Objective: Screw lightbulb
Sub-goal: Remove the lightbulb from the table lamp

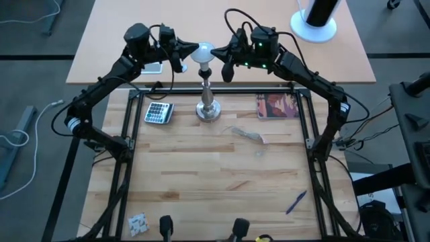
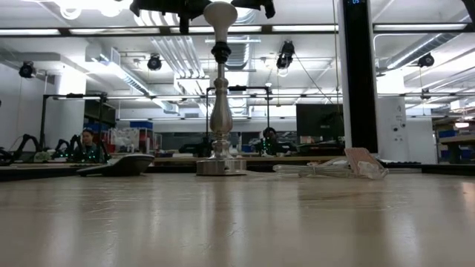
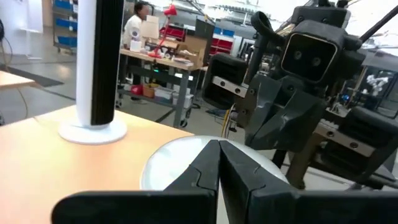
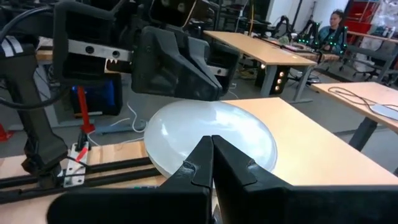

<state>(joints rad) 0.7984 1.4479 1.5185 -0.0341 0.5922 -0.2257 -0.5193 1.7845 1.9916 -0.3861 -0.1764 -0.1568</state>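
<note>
High view: the lightbulb (image 1: 203,52) sits on top of the silver stand (image 1: 207,101) at the far edge of the wooden table (image 1: 215,181). The left gripper (image 1: 182,54) points at it from one side, the right gripper (image 1: 220,52) from the other, both tips just beside the glass. A calculator (image 1: 158,112), a book (image 1: 277,106) and a pen (image 1: 295,202) lie apart from the work.

Low view: the bulb (image 2: 220,15) stands upright in the black socket (image 2: 220,52). Whether its thread is fully home cannot be told; the screw base is not visible.

Left wrist view: the left gripper (image 3: 219,163) has its fingers pressed together, tips against or just short of the bulb's dome (image 3: 180,163). The other arm shows beyond. A white cylinder on a round base (image 3: 93,127) stands on the far table.

Right wrist view: the right gripper (image 4: 211,158) likewise has its fingers pressed together, holding nothing, tips at the bulb (image 4: 205,140).

Judgement: bulb is seated; the turning step is either starting or finishing. A next turn would call for one gripper to spread, close round the glass and rotate gently, the stand kept from tipping.
</note>
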